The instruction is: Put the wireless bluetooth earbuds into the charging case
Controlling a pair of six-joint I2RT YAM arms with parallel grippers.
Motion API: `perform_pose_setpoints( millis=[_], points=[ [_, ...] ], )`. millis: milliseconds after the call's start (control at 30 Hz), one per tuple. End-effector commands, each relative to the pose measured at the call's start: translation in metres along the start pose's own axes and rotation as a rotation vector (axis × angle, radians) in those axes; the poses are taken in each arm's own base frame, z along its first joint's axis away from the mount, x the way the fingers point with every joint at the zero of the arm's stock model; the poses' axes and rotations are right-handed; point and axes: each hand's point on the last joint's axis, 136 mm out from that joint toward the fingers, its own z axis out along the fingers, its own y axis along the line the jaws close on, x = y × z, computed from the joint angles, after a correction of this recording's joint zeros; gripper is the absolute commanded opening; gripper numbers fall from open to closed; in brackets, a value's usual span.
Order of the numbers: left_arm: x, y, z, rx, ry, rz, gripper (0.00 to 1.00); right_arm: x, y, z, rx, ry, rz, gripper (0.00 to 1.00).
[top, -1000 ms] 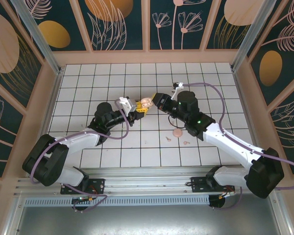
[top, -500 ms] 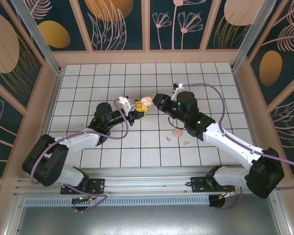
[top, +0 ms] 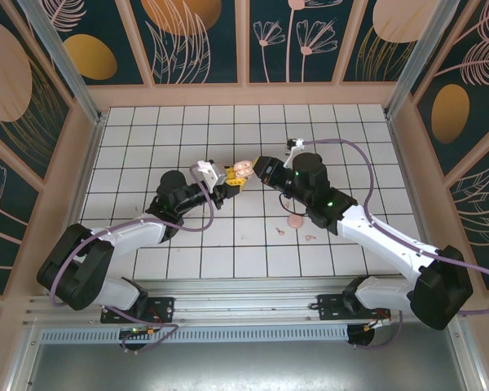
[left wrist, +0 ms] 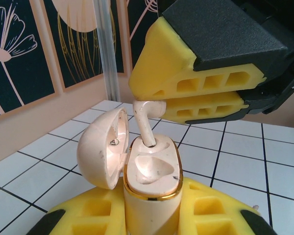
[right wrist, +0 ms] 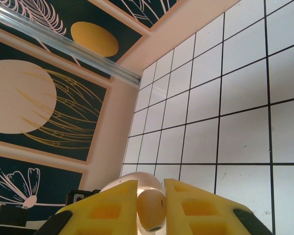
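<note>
The right gripper (right wrist: 151, 193) is closed on one earbud (left wrist: 146, 122), pinching its round head between the two yellow fingers. The left gripper (left wrist: 152, 213) is closed on the charging case (left wrist: 152, 169) and holds it up off the tiled table (top: 187, 130), with its lid (left wrist: 103, 147) swung open to one side.

The case sits right under the right gripper, very near. The earbud's long stem points almost straight down from that gripper, tipped a little. Its end is at the mouth of the far hole in the case. I cannot tell if it is touching the hole yet. I think the next move is a small push straight down, and the stem has to line up with the hole or it will bump the gold rim.

The right arm is the one that has the bud, so it is nearer to doing the job. The left arm just needs to keep the case steady.

The left wrist view shows the stem and the hole together. The right wrist view shows the bud head pinched between the fingers, but the hole is hidden under it. The top view shows both grippers meeting tip to tip, and small pink bits (top: 295, 220) lying on the tiles beside the right arm.
</note>
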Motion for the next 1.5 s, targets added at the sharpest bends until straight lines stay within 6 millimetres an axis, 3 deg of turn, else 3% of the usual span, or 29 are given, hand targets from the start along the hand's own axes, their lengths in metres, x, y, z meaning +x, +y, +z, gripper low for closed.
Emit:
perform_pose_setpoints(
  millis=[0,567,800,1233,1467],
  points=[
    [-0.039,0.0,-0.001,-0.013,-0.104,0.064,0.11,0.018,-0.01,0.002,0.048,0.057,-0.028,0.19],
    [-0.04,-0.001,-0.001,-0.008,-0.103,0.079,0.11,0.026,-0.009,0.006,0.1,0.094,-0.11,0.19],
    [-0.038,-0.001,-0.001,-0.006,-0.098,0.076,0.12,0.029,0.001,0.012,0.054,0.116,-0.09,0.28],
    [-0.035,-0.002,-0.001,-0.002,-0.085,0.077,0.11,0.0,0.036,-0.018,-0.071,0.04,-0.099,0.5],
    [-0.034,-0.003,-0.001,0.002,-0.081,0.08,0.12,-0.017,0.038,-0.034,-0.108,0.022,-0.067,0.49]
  ],
)
